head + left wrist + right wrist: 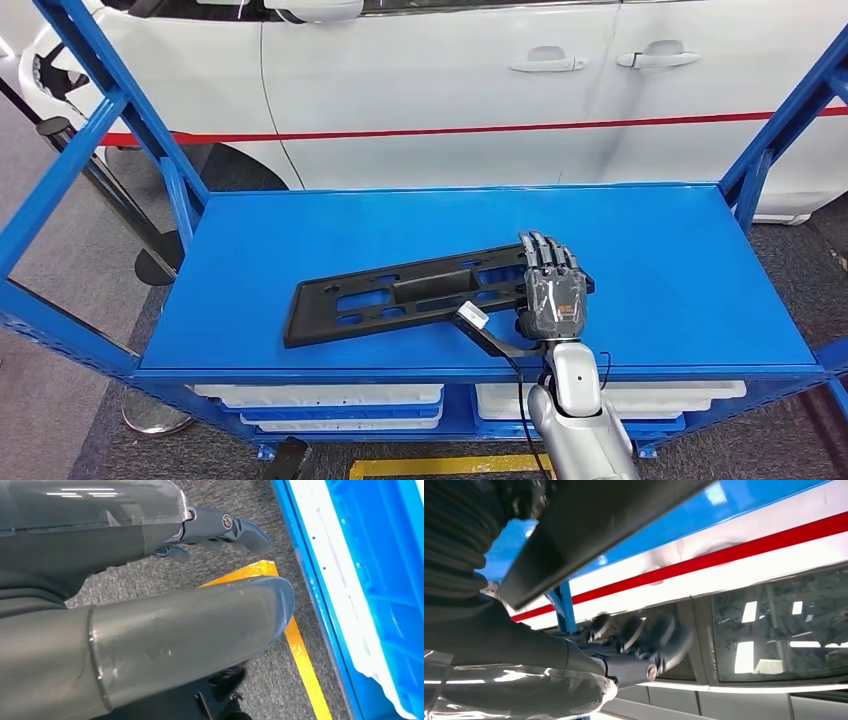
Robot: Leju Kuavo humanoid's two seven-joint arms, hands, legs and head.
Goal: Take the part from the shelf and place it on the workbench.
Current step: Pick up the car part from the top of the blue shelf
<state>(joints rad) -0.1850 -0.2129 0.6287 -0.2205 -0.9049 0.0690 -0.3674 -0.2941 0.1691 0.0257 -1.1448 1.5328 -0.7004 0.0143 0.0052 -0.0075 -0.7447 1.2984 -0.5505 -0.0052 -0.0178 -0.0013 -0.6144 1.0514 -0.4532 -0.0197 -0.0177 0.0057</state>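
Note:
A long flat black part (400, 295) with cut-outs lies on the blue shelf (660, 260), running from front left to middle right. My right hand (550, 290) reaches over its right end with fingers stretched out above it and the thumb at the near edge. In the right wrist view the part (599, 525) and the fingers (639, 650) have a gap between them, and the fingers are blurred. My left hand (220, 527) hangs low over the floor, fingers apart and holding nothing.
A white car (450, 80) stands close behind the shelf. Blue uprights (110, 110) frame both ends. White and blue bins (320, 395) sit on the lower level. Beside my left hand are a blue bin (380, 580) and a yellow floor line (300, 650).

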